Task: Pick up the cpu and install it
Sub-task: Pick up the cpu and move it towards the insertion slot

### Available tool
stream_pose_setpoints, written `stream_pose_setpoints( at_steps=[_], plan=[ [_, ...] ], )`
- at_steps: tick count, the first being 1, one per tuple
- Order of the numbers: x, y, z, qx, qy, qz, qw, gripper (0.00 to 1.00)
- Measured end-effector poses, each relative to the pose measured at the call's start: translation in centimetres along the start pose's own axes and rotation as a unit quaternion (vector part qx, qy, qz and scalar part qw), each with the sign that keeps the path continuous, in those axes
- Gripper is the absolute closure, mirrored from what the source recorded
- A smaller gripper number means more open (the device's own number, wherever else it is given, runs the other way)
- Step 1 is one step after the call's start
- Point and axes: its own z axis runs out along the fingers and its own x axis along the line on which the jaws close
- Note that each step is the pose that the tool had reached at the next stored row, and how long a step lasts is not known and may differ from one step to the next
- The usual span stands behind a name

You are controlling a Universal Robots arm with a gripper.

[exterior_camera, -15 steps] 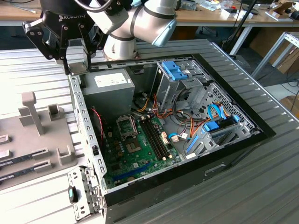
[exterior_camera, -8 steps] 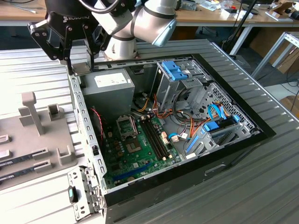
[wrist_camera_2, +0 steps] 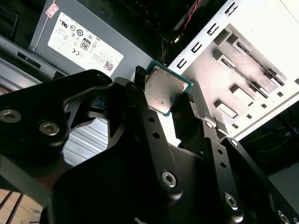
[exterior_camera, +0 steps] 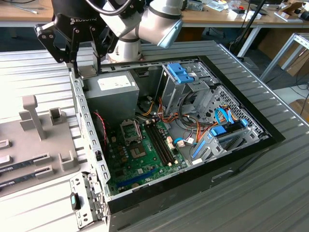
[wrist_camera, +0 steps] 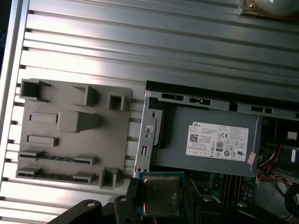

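My gripper hangs over the far corner of the open computer case, on the exterior view's left, above the case wall beside the power supply. It is shut on the cpu, a flat square chip with a silvery top and green rim, pinched by its edges between the two black fingers. In the first wrist view the cpu sits between the fingertips of the gripper. The silvery cpu socket lies open on the green motherboard, well below and to the exterior view's right of the gripper.
A grey power supply stands just beside the gripper. Memory slots, orange and blue cables and blue drive bays crowd the case. A grey parts fixture with memory sticks lies outside the case on the ribbed metal table.
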Motion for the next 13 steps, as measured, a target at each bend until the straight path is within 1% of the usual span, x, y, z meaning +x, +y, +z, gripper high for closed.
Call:
stream_pose_setpoints(
  at_steps=[4,13],
  plan=[
    [-0.47,-0.1,0.12,0.0005,0.0001,0.0,1.0,0.53],
    [-1.15,-0.23,0.3,0.0011,0.0001,0.0,1.0,0.53]
  ],
)
